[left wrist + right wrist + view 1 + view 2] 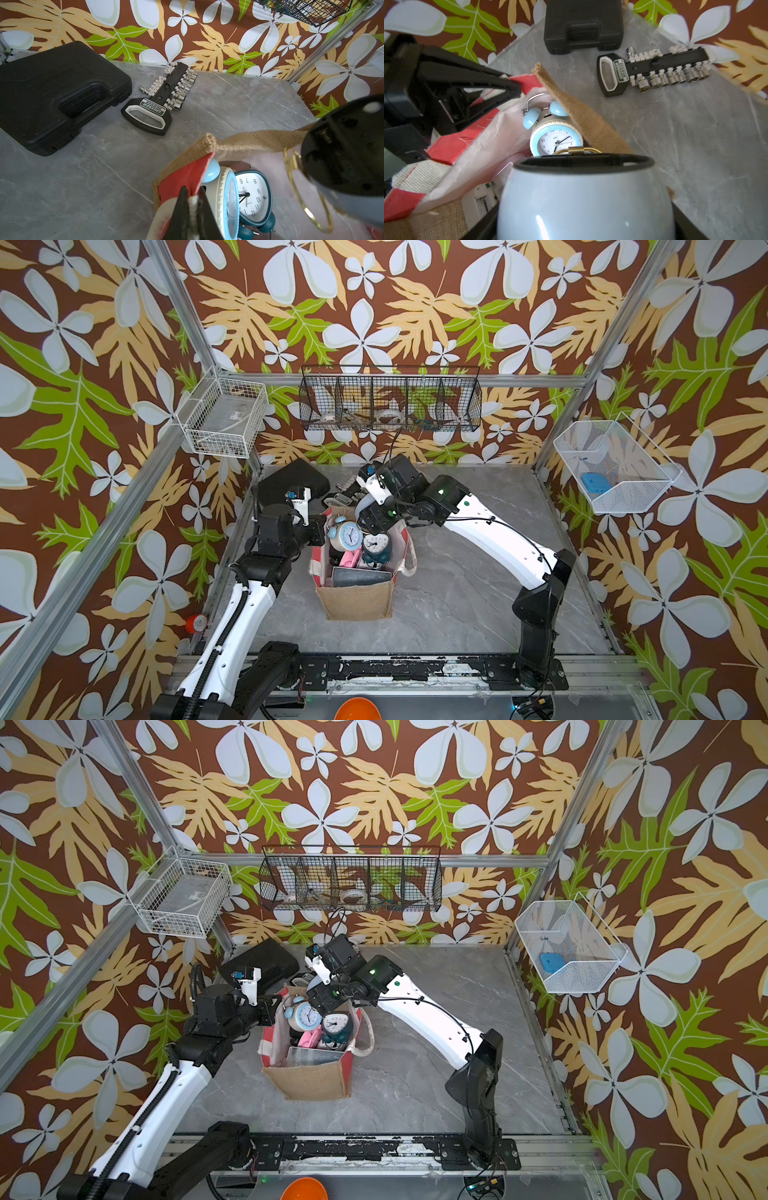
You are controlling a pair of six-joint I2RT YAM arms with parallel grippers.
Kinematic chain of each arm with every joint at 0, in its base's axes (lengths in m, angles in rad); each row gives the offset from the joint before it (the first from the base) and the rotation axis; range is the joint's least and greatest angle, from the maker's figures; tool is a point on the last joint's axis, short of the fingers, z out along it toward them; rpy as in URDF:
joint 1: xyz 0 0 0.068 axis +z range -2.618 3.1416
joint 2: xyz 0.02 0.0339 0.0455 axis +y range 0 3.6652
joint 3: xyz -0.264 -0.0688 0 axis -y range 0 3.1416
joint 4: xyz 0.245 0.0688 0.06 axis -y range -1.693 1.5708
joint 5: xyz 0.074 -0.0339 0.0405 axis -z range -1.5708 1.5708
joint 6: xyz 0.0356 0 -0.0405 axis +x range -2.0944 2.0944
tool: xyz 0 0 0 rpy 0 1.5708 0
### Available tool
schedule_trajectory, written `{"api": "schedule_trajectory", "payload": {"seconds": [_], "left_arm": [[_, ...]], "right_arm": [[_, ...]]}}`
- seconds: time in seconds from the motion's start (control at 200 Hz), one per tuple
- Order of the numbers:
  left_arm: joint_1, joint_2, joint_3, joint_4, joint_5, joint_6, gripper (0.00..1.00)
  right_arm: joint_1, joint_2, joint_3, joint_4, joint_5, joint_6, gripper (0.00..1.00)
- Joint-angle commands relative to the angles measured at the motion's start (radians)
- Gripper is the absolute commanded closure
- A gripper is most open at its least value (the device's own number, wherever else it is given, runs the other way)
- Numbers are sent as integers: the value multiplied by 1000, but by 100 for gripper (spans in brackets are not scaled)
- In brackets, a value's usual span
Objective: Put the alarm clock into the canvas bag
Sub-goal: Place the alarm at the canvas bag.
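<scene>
Canvas bag (357,601) stands upright mid-tabletop (478,593), mouth open, burlap end toward the robot base.

Left pincer (192,201): fully closed, pinching the rim of the bag's red-and-white striped side panel.

Right pincer (376,526): jaws spread wide around the alarm clock (583,203), gripping its pale grey-blue round body.

Clock position: at the mouth of the bag, far end, on the right arm's side. Cannot tell if it is below the rim.

Clock orientation: its long axis runs in line with the pincer. The black end with the gold loop handle leads, pointing at the light-blue twin-bell clock (348,536) inside the bag. The rounded pale end faces the wrist. Dial not visible.

A teal clock (376,545) sits beside the twin-bell one. A black case (54,93) and a socket rail (166,93) lie beyond the bag's far end.
</scene>
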Motion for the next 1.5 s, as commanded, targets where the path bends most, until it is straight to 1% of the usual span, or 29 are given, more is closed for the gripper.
{"api": "schedule_trajectory", "payload": {"seconds": [0.0,0.2,0.445,0.826,0.961,1.046,1.096,1.316,1.386,1.491], "left_arm": [[1,-10,11,102,6,-6,100],[2,-7,12,100,6,-7,100],[2,-8,11,100,2,-7,100],[2,-9,12,99,1,-6,100],[2,-9,13,100,1,-6,100],[2,-9,12,99,2,-7,100],[1,-9,13,99,3,-7,100],[1,-10,13,98,1,-6,100],[2,-10,13,98,1,-7,100],[2,-10,13,98,1,-7,100]], "right_arm": [[12,28,12,-44,74,-18,34],[22,80,23,-91,158,-28,35],[30,133,3,-103,218,-24,35],[46,217,6,-142,230,-33,31],[59,251,48,-207,268,-41,29],[68,266,84,-249,310,-43,26],[73,269,100,-265,326,-43,22],[101,232,150,-262,338,-40,6],[109,215,160,-254,332,-37,3],[112,189,173,-248,315,-27,3]]}}
